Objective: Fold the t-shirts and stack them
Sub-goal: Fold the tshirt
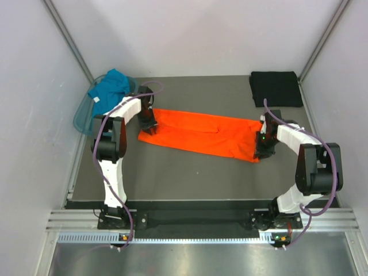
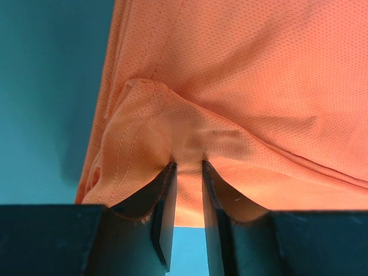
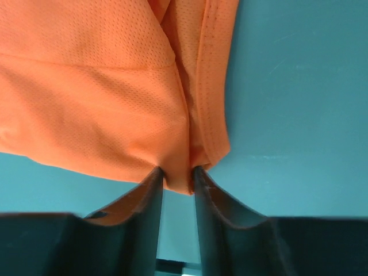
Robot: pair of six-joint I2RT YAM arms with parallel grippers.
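Dark worktop [image 1: 190, 172], pale walls on three sides. The orange t-shirt [image 1: 201, 133] lies mid-worktop as a long band, spanning from the left arm [image 1: 115, 144] to the right arm [image 1: 313, 167]. The black t-shirt [image 1: 276, 88] sits folded in the far right corner, well apart. A teal t-shirt [image 1: 112, 86] is bunched in the basket [image 1: 82, 115] at far left.

Risk: you hold only a small pinch of cloth at the right end. If you lift or pull unevenly, that end may slip free, or the band may sag and crease mid-span and spoil the fold. The left wrist view shows no layer caught.

Left jaws: narrow gap, resting part open on the cloth at the shirt's left end. Right jaws: similar narrow gap, gripping the hemmed edge at the right end.
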